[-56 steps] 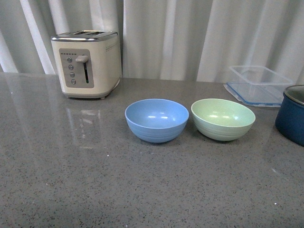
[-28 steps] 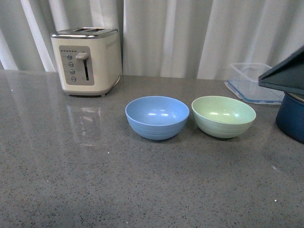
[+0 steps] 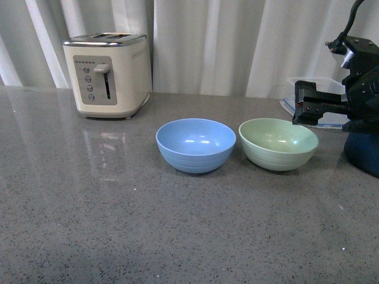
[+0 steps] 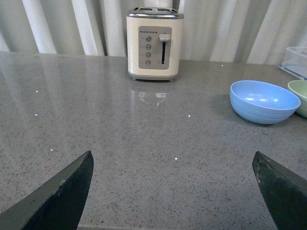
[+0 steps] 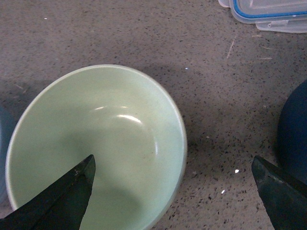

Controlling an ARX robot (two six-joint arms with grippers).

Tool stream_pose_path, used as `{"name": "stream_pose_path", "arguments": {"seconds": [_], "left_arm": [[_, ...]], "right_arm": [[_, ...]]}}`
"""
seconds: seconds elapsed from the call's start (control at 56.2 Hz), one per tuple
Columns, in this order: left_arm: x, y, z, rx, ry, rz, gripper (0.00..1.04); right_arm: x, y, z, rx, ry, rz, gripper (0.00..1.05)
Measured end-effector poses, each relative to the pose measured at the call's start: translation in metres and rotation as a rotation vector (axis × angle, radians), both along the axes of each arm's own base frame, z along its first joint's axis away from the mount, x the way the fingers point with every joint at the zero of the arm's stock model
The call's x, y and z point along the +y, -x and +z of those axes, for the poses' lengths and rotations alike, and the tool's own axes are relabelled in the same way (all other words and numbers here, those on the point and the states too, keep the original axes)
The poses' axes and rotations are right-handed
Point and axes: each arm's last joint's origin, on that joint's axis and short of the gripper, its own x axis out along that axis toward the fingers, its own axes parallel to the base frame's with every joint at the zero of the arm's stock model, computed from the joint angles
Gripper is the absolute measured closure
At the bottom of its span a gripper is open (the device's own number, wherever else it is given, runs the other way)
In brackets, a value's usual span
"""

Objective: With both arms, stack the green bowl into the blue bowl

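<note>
Grey countertop (image 3: 89, 225), blue bowl (image 3: 195, 145), green bowl (image 3: 277, 144), curtains (image 3: 207, 47)

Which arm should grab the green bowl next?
Right. The right end effector hovers open over the rim of the green bowl; the left end effector sits well short of even the blue bowl.

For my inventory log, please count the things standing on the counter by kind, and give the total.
Bowls: 2 (blue bowl, green bowl)
Toaster: 1
Clear plastic container: 1
Navy pot: 1
Total: 5
</note>
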Motion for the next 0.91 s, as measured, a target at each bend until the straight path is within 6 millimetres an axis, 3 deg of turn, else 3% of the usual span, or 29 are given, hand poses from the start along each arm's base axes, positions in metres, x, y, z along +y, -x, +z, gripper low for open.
{"name": "stream_pose_path", "arguments": {"seconds": [0.356, 0.818, 0.907], "left_arm": [[0.0, 0.0, 0.0, 0.0, 0.0, 0.0, 0.07], [0.0, 0.0, 0.0, 0.0, 0.0, 0.0, 0.07], [0.0, 0.0, 0.0, 0.0, 0.0, 0.0, 0.07]], "right_arm": [[-0.007, -0.023, -0.025, 0.093, 0.009, -0.056, 0.1], [-0.006, -0.031, -0.035, 0.115, 0.022, -0.085, 0.98], [-0.006, -0.03, -0.029, 0.103, 0.015, -0.082, 1.04]]}}
